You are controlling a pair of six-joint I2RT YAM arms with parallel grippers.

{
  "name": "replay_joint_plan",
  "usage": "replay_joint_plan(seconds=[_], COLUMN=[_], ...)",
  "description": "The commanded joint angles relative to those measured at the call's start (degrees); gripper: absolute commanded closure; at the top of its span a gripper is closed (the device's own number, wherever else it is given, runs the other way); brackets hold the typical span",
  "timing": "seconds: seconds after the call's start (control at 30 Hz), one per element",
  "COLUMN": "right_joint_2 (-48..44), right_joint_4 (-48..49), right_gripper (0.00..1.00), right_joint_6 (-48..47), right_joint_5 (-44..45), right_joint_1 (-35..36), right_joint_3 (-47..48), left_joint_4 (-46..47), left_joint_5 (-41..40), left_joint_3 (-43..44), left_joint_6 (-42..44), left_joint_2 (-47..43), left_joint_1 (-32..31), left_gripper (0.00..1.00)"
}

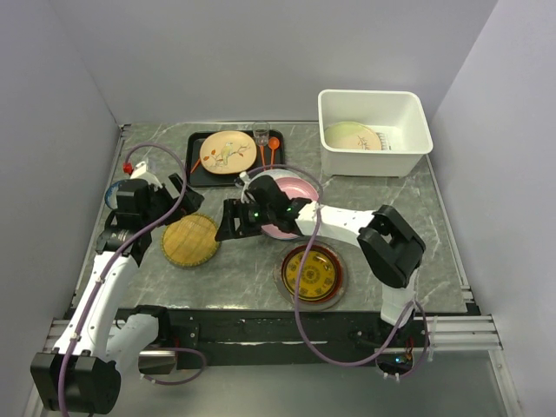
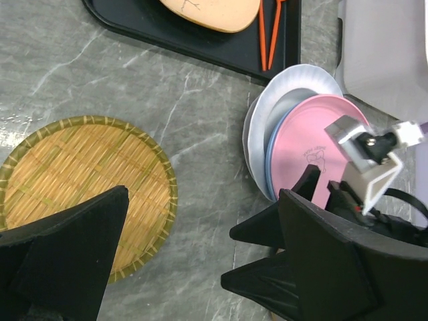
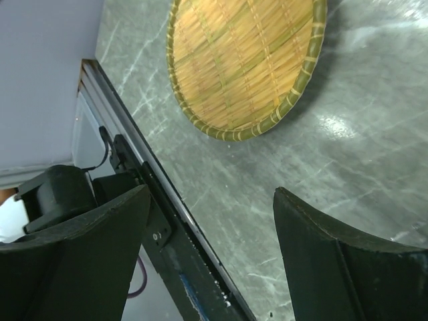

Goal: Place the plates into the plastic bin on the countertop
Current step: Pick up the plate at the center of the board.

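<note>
In the top view we see the white bin (image 1: 373, 162) at the upper right of the countertop (image 1: 243, 278), with one pale green plate (image 1: 352, 136) lying flat on its floor. The other plates are outside it. A cream floral plate (image 1: 228, 152) sits on the black tray (image 1: 198, 169) at upper centre. A pink plate (image 2: 314, 140) tops a fanned stack of pale ones in mid-frame. A dark red plate (image 1: 313, 274) with a gold pattern lies below that, towards the bottom edge. A round woven tray (image 1: 189, 241) lies left of centre.

The left gripper (image 2: 200, 200) hangs over the woven tray's upper edge, its fingers spread wide with nothing between them. The right gripper (image 3: 210, 200) points leftward past the pink stack, its fingers also apart and empty. It has bare counter beneath it, and the woven tray fills the upper part of its wrist view.
</note>
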Motion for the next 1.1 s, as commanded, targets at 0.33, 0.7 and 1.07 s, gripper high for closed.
replay_joint_plan(seconds=[0.33, 0.7, 1.07], right_joint_2=[7.49, 10.57, 12.68], right_joint_4=[5.0, 8.34, 8.43], right_gripper=[0.21, 0.22, 0.25], right_joint_6=[3.36, 5.99, 7.57], right_joint_5=[-1.6, -1.07, 2.44], right_joint_1=[1.09, 2.05, 2.49], right_joint_3=[4.35, 4.44, 6.55], left_joint_4=[-2.15, -1.89, -1.71], left_joint_5=[-3.21, -2.86, -2.69], left_joint_3=[2.67, 2.32, 1.96], left_joint_6=[1.66, 2.54, 2.54], left_joint_2=[-1.45, -0.84, -1.72], left_joint_1=[-0.08, -0.08, 0.01], left_gripper=[0.01, 0.01, 0.01])
